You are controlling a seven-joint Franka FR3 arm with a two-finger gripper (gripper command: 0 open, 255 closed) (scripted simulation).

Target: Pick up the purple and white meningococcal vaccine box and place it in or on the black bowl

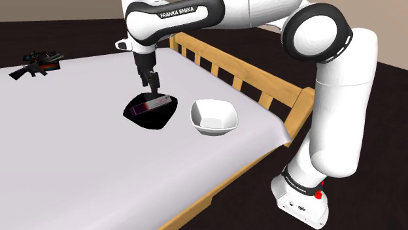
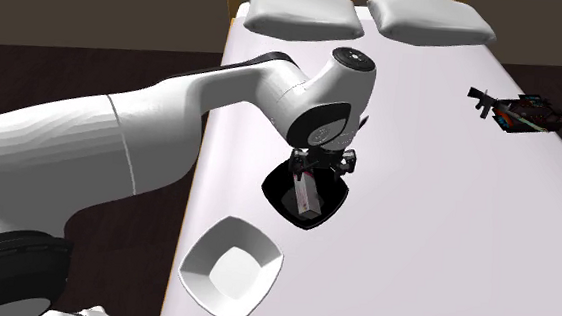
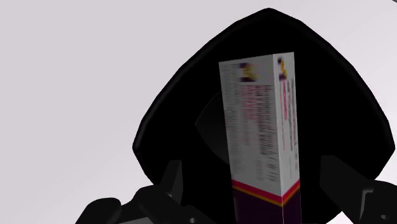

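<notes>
Hovering with jaws spread, clear of the purple and white vaccine box [image 3: 257, 127] lying between and below them inside the black bowl [image 3: 172, 121], its print too blurred to read, its purple end cut off.

we see a white box [image 3: 257, 127] with fine print, a purple base and red-yellow stripes, a black bowl [image 3: 172, 114], a white bowl [image 1: 212, 116], a pale grey bed [image 1: 78, 163] with tan rails [image 1: 261, 75].
</notes>
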